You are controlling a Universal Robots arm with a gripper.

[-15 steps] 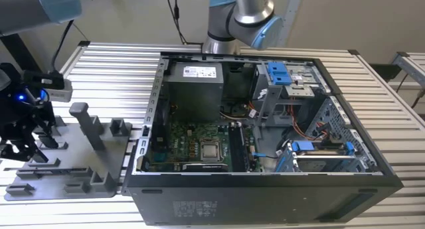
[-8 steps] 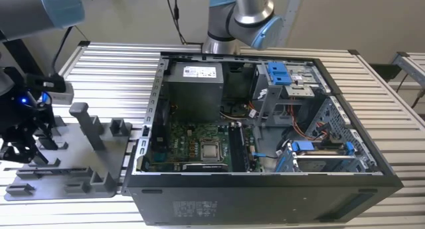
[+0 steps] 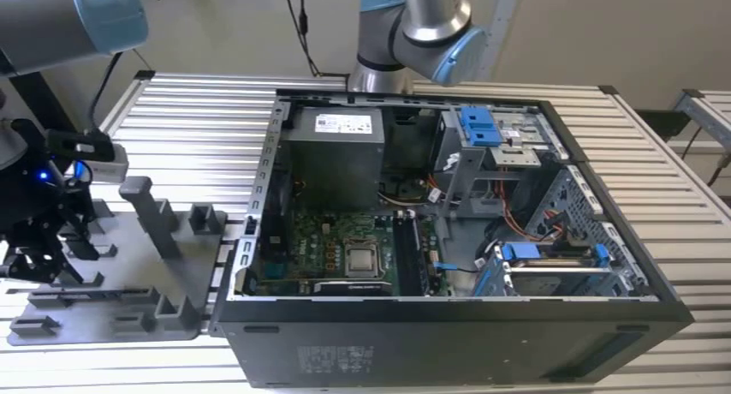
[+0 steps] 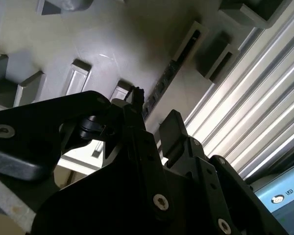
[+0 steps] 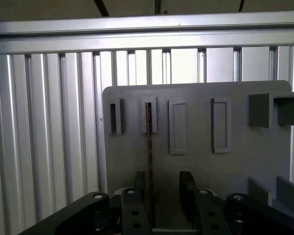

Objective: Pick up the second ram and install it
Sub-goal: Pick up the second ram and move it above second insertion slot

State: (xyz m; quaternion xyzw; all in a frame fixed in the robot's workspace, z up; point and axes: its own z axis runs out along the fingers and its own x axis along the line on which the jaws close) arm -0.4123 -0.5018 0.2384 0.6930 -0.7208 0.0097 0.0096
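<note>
The second ram [image 5: 149,142] stands on its edge in a slot of the grey tray [image 5: 235,161], seen as a thin dark strip. In the second wrist view the ram [image 4: 162,82] runs as a dark strip across the tray. My gripper [image 5: 162,192] is open just above the tray, its fingers on either side of the ram's near end, one finger [image 5: 139,188] very close to it. I cannot tell whether that finger touches the ram. In the exterior view the gripper [image 3: 44,244] hangs over the tray [image 3: 171,278] at the left, by the ram [image 3: 109,292].
An open black computer case [image 3: 457,343] lies to the exterior view's right of the tray, with the green motherboard [image 3: 325,257] and its silver chip [image 3: 363,259] inside. Upright tray holders [image 3: 143,210] stand near the gripper. A ribbed metal table [image 3: 194,111] lies under everything.
</note>
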